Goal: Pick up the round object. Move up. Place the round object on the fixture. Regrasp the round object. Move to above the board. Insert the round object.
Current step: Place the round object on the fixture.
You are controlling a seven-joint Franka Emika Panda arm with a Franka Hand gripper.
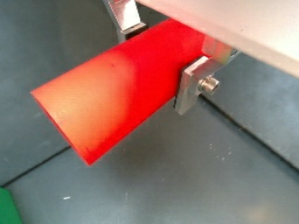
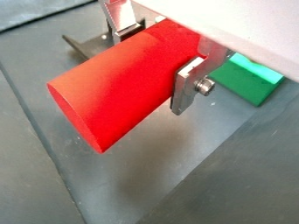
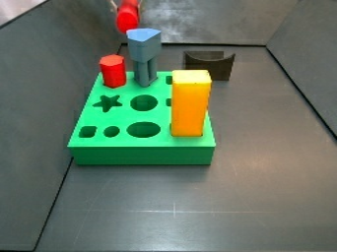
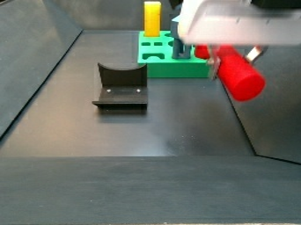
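Two jaws (image 4: 231,54) clamp the round object (image 4: 238,76) beside the board (image 4: 165,67).

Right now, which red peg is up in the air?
The red cylinder peg, held between the gripper fingers beside the board. The red hexagonal peg stands in the board.

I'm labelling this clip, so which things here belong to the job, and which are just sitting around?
Job:
- claw, up off the floor, shut on the round object
- fixture, bare
- board

Just sitting in the board:
- orange block
- red hexagonal peg
- blue-grey prism
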